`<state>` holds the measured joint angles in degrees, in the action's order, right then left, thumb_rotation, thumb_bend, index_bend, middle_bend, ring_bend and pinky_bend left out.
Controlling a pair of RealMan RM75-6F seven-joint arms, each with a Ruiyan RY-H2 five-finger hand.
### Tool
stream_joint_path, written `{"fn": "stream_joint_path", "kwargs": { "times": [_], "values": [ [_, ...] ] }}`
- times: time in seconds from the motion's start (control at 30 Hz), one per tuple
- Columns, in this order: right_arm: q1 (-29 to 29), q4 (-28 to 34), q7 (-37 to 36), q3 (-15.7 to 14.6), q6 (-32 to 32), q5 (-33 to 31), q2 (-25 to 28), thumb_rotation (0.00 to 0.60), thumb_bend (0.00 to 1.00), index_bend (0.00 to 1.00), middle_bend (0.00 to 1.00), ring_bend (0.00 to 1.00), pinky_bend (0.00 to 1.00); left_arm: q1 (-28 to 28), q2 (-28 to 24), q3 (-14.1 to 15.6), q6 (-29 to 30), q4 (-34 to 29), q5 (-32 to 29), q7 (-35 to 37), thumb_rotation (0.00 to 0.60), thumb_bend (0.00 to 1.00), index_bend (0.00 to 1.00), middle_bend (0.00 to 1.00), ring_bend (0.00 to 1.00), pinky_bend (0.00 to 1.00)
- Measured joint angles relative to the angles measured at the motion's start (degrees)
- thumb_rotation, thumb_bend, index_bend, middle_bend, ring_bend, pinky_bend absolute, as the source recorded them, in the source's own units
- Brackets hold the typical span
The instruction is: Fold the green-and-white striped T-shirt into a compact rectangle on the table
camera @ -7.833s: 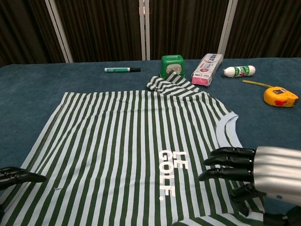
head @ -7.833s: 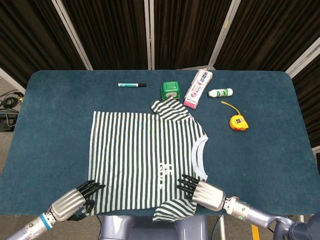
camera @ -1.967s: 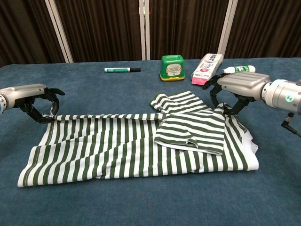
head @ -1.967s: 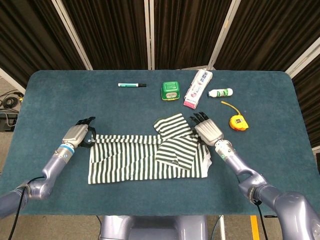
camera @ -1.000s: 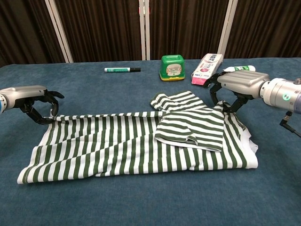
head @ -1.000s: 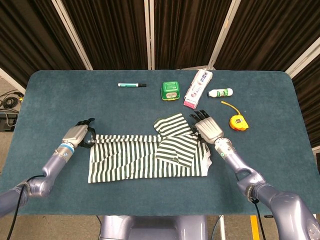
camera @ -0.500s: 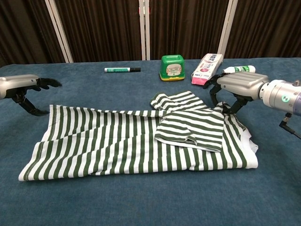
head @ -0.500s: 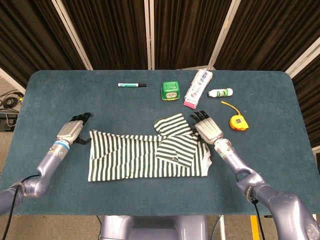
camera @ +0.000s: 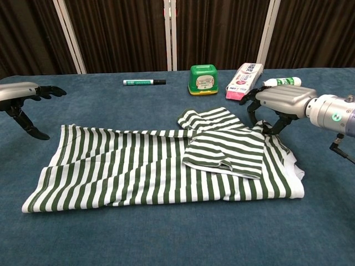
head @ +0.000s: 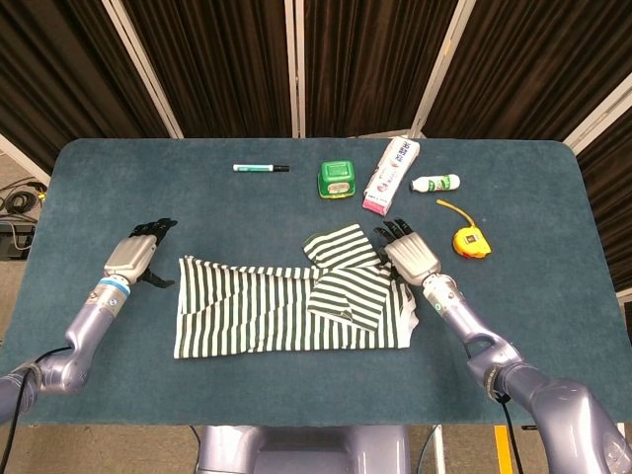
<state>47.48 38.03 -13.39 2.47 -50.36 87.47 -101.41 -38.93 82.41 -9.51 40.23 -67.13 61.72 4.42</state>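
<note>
**Q:** How far along is the fold?

**A:** The T-shirt (camera: 161, 169) lies mid-table as a long band, halved lengthwise, one sleeve on top near its right end, the other sticking out past the back edge. Crosswise folds appear to remain.

**Q:** And the hands?

**A:** The left hand (camera: 21, 97), just off the shirt's left end, holds nothing, fingers spread. The right hand (camera: 275, 105) has fingers curled down at the collar end; whether it grips cloth, I cannot tell.

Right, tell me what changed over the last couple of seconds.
The left hand let go of the T-shirt hem corner and drew away to the left, fingers apart. The right hand stayed at the collar end, and the shirt stayed folded in half.
</note>
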Motion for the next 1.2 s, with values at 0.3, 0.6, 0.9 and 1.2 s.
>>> {"fn": "stream_joint_path", "kwargs": {
  "times": [0.3,0.6,0.9,1.2],
  "values": [
    [-0.3,2.6,1.5,0.6,-0.7,-0.6,1.1,0.6,0.0,0.0,0.0,0.0,0.0,0.9,-1.5,0.2,1.6,-1.8,1.1,0.3,0.6,0.12,0.0,0.0,0.0,0.0],
    [-2.5,12.2,6.3,0.5,-3.7,-0.7,7.4,0.6,0.0,0.0,0.0,0.0,0.0,4.3,-6.2,0.9,7.7,-8.0,2.8,-0.3,0.6,0.12,0.0,0.0,0.0,0.0],
    [-5.4,28.7,15.5,0.3,-4.5,-2.9,20.9,0.6,0.0,0.0,0.0,0.0,0.0,10.2,-11.4,2.2,17.7,-17.7,2.8,-4.8,0.6,0.12,0.0,0.0,0.0,0.0],
    [-3.8,35.1,18.8,4.0,-1.5,-6.9,25.3,0.6,0.0,0.0,0.0,0.0,0.0,16.0,-13.7,4.1,28.0,-25.2,2.3,-12.7,0.6,0.12,0.0,0.0,0.0,0.0]
  ]
}}
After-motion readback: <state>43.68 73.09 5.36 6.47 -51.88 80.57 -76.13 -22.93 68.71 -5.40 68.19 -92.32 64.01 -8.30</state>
